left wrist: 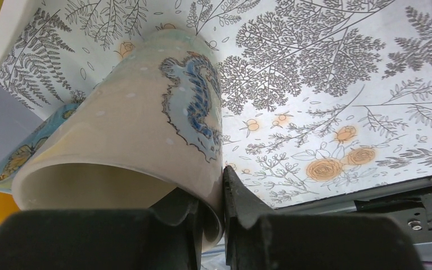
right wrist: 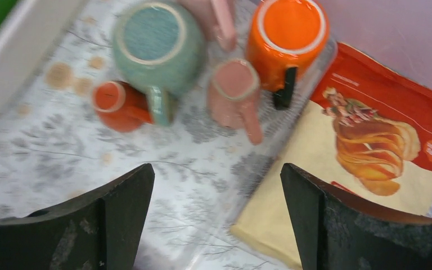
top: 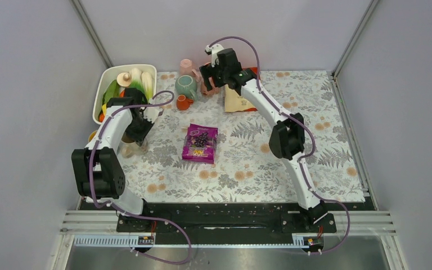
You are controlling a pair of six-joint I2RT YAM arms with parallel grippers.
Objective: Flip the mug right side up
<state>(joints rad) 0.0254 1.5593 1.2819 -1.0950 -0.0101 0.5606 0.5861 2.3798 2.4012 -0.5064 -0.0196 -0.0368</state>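
I see the white plastic tub of vegetables (top: 102, 93) at the rear left of the fern-printed tablecloth (top: 315, 124). In front of it, near the cloth's left edge, the beige glazed mug (left wrist: 135, 129) is tilted, its rim between the fingers of the left gripper (left wrist: 212, 194), with a butterfly-printed cup (left wrist: 11, 163) on its left. Right of the tub sits a cluster: the teal ceramic mug (right wrist: 152, 45), a small orange cup (right wrist: 115, 104) just in front of it, a pale pink cup (top: 186, 66) behind it, a pink mug (right wrist: 233, 93) on its right. Further right, an orange mug (right wrist: 287, 36) stands to the left of the red-and-cream crisp bag (right wrist: 365, 152). A purple snack packet (top: 200, 143) lies mid-table, well in front of the cluster.
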